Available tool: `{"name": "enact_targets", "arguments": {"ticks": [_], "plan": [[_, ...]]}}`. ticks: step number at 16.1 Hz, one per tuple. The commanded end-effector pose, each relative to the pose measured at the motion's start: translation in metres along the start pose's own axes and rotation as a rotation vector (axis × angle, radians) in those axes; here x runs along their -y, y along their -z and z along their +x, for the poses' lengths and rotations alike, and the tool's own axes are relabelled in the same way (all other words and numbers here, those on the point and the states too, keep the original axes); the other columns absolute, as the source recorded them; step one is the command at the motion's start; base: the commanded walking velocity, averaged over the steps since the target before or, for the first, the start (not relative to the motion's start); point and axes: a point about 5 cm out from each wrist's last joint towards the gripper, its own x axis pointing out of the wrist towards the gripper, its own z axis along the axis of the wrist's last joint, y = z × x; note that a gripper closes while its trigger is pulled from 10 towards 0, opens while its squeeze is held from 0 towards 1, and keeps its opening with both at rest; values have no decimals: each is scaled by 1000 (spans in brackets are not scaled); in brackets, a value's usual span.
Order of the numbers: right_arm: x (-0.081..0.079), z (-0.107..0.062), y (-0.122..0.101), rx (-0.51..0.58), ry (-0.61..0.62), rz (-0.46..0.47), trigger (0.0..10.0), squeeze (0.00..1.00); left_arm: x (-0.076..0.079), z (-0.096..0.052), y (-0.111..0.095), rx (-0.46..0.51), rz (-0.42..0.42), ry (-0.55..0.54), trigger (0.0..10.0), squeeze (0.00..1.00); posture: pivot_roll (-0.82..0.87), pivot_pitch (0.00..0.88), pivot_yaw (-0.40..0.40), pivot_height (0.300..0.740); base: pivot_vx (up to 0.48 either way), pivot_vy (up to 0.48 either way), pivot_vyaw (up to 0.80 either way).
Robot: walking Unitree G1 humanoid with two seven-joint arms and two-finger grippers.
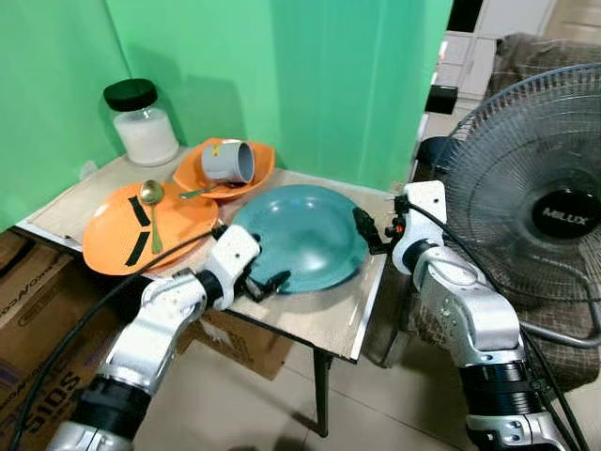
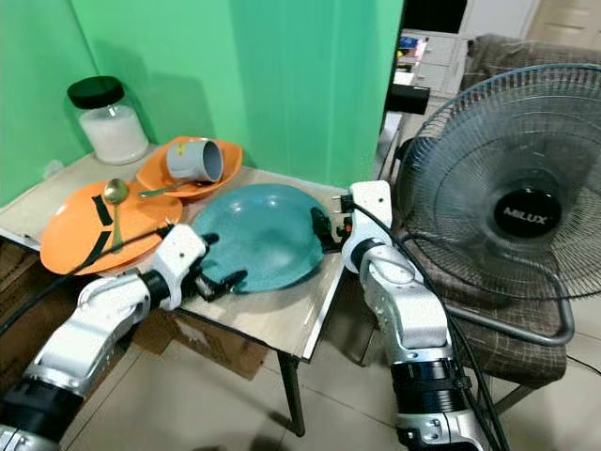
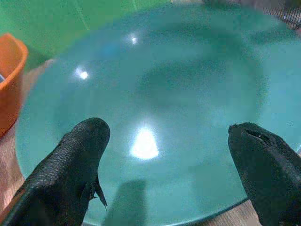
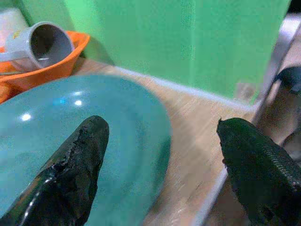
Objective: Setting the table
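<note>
The teal plate (image 1: pixel 305 235) lies mid-frame on the table (image 1: pixel 329 315). The left pincer (image 1: pixel 266 279), fingers apart, sits at its lower-left rim; the right pincer (image 1: pixel 366 230), also spread, at its right rim. Upper left, a grey cup (image 1: pixel 228 161) lies in an orange bowl (image 1: pixel 258 160).

Teal plate (image 1: pixel 305 235): round, shallow, glossy, lying on the wooden table (image 1: pixel 329 319) near its front edge. Orange plate (image 1: pixel 117 235): flat, beside the teal plate, carrying a gold spoon (image 1: pixel 151 202) and two dark strips. Orange bowl (image 1: pixel 202 174): behind both, holding a grey cup (image 1: pixel 228 162) tipped on its side.
</note>
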Motion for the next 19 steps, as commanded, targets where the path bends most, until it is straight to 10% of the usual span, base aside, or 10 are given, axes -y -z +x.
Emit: {"name": "enact_targets", "arguments": {"ticks": [1, 7, 8, 19], "plan": [[-4, 2, 5, -69, -49, 83, 10000, 0, 2, -4, 6, -16, 20, 7, 10000, 0, 81, 0, 64, 740, 0, 0, 0], [-20, 11, 17, -235, -196, 388, 10000, 0, 15, -4, 15, -9, 23, 11, 10000, 0, 98, 0, 44, 740, 0, 0, 0], [-23, 12, 16, -239, -230, 445, 0, 0, 16, -4, 15, -9, 25, 8, 10000, 0, 100, 0, 40, 740, 0, 0, 0], [-29, 13, 21, -274, -286, 509, 0, 0, 15, -3, 17, -12, 40, 14, 10000, 0, 96, 0, 47, 740, 0, 0, 0]]}}
